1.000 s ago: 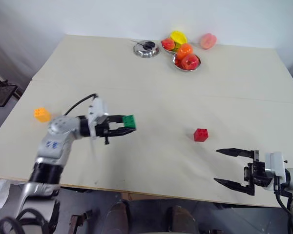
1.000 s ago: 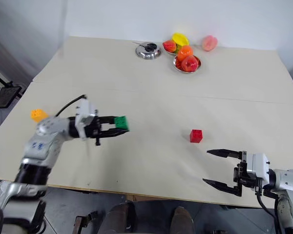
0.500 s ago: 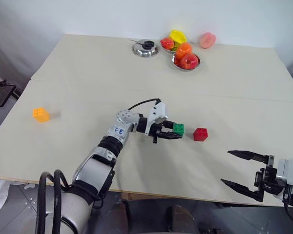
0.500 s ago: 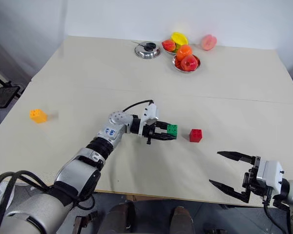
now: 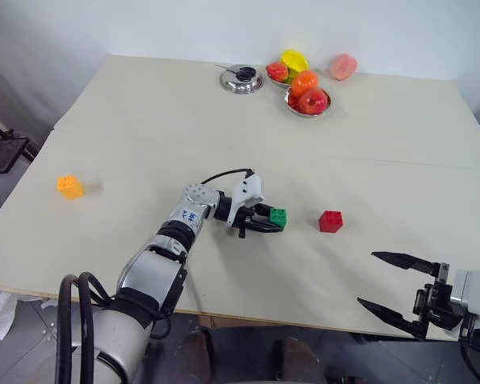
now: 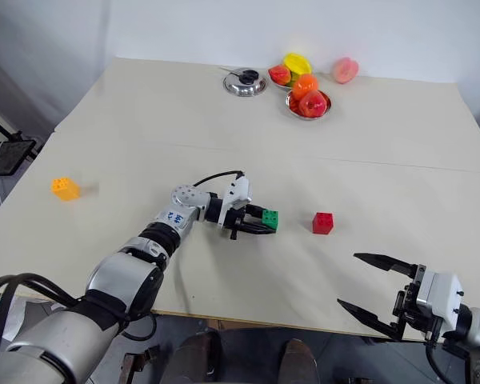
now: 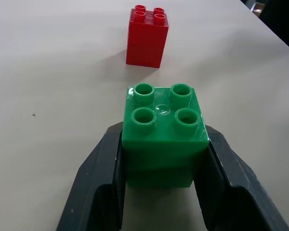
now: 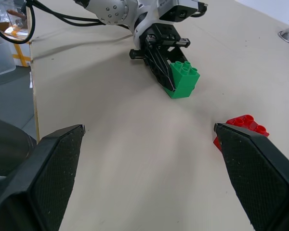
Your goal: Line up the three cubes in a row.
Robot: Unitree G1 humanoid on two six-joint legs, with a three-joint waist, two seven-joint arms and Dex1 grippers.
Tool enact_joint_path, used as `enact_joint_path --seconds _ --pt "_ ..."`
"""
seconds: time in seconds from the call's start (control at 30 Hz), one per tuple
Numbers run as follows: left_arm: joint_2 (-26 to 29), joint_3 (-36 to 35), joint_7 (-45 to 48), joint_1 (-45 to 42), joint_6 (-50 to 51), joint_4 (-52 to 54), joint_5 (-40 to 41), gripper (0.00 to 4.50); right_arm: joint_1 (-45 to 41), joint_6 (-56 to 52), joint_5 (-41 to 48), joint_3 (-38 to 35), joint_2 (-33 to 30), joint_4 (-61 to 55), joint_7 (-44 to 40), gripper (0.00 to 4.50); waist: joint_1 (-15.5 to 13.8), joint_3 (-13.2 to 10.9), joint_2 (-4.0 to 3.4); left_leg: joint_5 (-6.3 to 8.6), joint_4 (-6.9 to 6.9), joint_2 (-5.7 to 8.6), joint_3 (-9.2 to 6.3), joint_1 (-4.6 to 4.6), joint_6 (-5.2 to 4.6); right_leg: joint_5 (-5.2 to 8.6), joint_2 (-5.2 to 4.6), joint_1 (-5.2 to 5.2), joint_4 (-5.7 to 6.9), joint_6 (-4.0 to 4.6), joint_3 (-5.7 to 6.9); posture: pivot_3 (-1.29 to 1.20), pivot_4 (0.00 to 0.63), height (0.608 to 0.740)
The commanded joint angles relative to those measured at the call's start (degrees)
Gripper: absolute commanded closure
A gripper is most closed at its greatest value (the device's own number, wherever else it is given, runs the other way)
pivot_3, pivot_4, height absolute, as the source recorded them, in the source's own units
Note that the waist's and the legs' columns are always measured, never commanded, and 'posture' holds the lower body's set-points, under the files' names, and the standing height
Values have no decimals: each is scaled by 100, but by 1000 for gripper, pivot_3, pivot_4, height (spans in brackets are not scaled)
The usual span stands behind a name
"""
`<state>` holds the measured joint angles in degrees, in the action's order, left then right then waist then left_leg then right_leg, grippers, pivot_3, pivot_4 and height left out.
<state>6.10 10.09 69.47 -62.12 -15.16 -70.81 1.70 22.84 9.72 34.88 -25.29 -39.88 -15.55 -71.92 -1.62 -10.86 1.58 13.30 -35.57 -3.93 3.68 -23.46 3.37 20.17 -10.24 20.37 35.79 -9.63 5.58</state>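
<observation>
While the left gripper [image 5: 268,221] clamps its two black fingers on the sides of the green cube [image 5: 278,216], that cube sits just right of the frame's centre in the left eye view, low over or on the table [image 5: 144,128]; contact with the surface cannot be told. Its studs face up. The red cube [image 5: 330,221] rests on the table a little to the right of the green one, apart from it, at about the same height in the frame. The orange-yellow cube [image 5: 70,186] stands alone at the left edge of the table, well apart from the other two. The right gripper [image 5: 396,288] hangs at the lower right of the frame, its fingers spread wide with nothing between them. Two metal bowls of fruit [image 5: 304,88] and a small metal dish [image 5: 240,78] sit at the top centre.
</observation>
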Motion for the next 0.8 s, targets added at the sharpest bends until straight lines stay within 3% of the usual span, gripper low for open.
enact_joint_path --seconds 0.03,0.1,0.3,0.43,0.57,0.8 --pt "-78 -82 -182 -178 -56 -86 -145 2999 -3 121 90 -191 85 67 23 0 0 0 0 0 0 0 0 0 -1 0 0 0 0 0 0 0 150 740" --pt "-67 -129 -268 -188 -73 -110 -177 2999 0 149 81 -167 101 86 31 0 1 0 0 1 0 0 0 0 -1 0 0 0 0 -1 0 0 150 740" --pt "204 -362 -196 -92 -349 3 -107 1123 -161 106 62 26 190 37 106 0 38 0 0 0 1 0 0 0 -1 0 0 3 4 -1 0 0 150 740" --pt "778 -814 1064 341 -576 727 528 19 -509 -90 156 270 184 -60 116 0 62 1 -2 0 4 0 0 3 0 0 0 5 10 0 -1 0 150 740" --pt "1548 -1424 1586 1274 -146 2287 1378 19 -1002 -579 419 596 91 -148 125 0 121 1 -4 -1 7 -1 0 4 1 0 0 6 16 0 -2 0 150 740" --pt "2578 -2953 -172 3891 1046 5577 2229 19 -2098 -1291 643 1238 172 -119 121 0 185 1 -4 1 0 -4 -9 6 -2 0 0 -5 29 0 -3 0 150 740"
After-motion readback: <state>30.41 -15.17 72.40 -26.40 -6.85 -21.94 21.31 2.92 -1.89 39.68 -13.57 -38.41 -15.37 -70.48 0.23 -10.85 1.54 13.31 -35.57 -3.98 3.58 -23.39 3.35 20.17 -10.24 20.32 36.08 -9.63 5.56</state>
